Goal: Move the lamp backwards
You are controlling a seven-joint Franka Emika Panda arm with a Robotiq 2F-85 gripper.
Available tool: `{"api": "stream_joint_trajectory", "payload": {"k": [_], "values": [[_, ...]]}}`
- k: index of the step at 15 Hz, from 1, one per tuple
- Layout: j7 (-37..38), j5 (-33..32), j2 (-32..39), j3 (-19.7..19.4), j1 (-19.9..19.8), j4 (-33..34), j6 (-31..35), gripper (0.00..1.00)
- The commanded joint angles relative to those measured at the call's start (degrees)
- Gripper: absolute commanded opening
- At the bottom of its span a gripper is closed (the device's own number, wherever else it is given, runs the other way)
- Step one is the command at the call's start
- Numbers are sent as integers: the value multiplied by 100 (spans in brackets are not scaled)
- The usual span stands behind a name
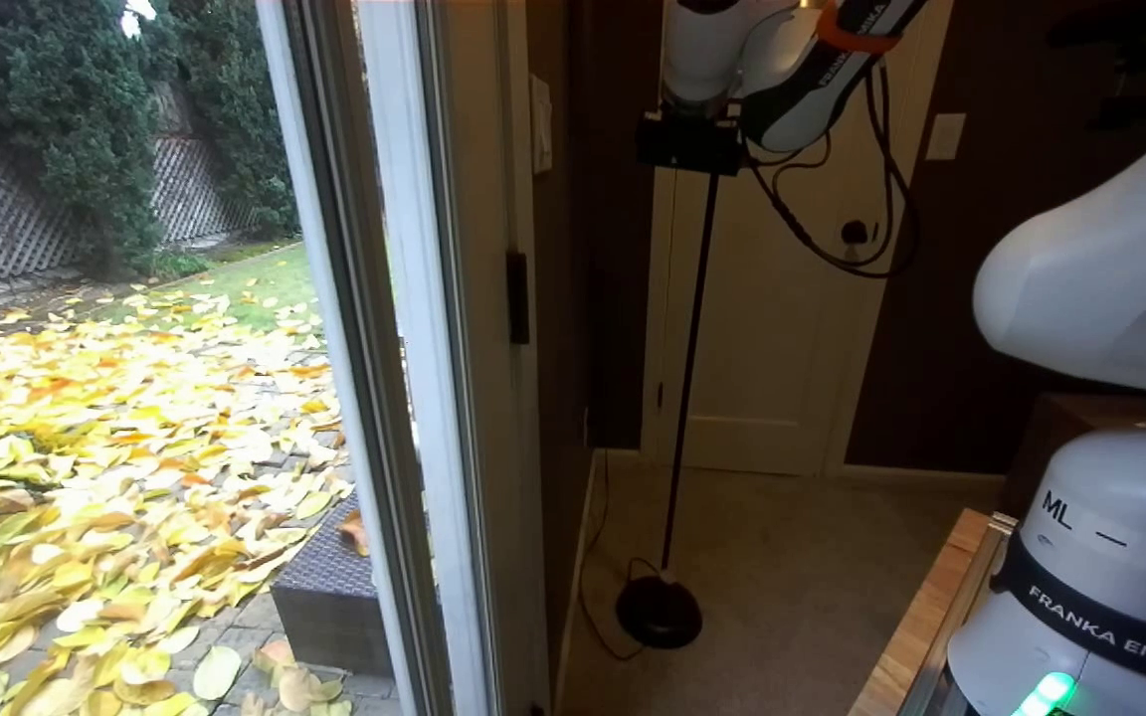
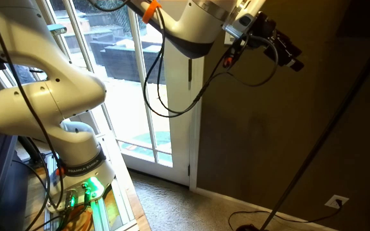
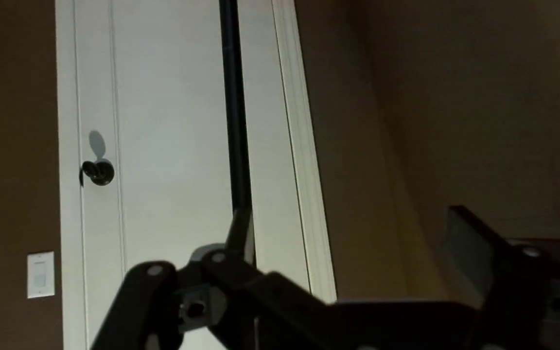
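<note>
The lamp has a thin dark pole (image 1: 689,378) that leans slightly and a round, flat dark base (image 1: 660,611) on the carpet. Its pole also crosses the right side in an exterior view (image 2: 320,141), where the base is cut by the bottom edge. The lamp's top is out of view. My gripper (image 3: 350,218) is open with its fingers wide apart and nothing between them. In the wrist view the pole (image 3: 235,107) runs down behind the left finger. In an exterior view my gripper (image 2: 297,59) is held high, with a visible gap to the pole.
A white door (image 1: 762,348) with a dark knob stands behind the lamp. A glass door (image 2: 180,128) and a dark wall (image 2: 252,144) run alongside. The lamp's cord (image 2: 287,219) lies on the carpet to a wall outlet (image 2: 336,201). Cables (image 1: 891,199) hang in loops from the arm.
</note>
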Motion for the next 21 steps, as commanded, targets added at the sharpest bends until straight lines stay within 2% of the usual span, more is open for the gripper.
{"api": "stream_joint_trajectory", "payload": {"k": [1, 6, 10, 12, 13, 15, 16, 17, 18, 21], "values": [[845, -997, 338, 759, -709, 310, -562, 100], [1613, -1970, 860, 1683, -1453, 441, -1435, 100], [2102, -2627, 1390, 2368, -1881, 547, -2225, 100], [2111, -2771, 1666, 2605, -2012, 566, -2636, 100], [1986, -2426, 1180, 2344, -1849, 435, -2306, 100], [1992, -2485, 1382, 2469, -1921, 464, -2502, 100], [1953, -2566, 1599, 1405, -784, 467, -2662, 100], [1954, -2562, 1605, 1397, -789, 479, -2637, 100], [2244, -2692, 1557, 2521, -1940, 522, -2636, 100], [2480, -2931, 1754, 2542, -1979, 609, -2845, 100]]}}
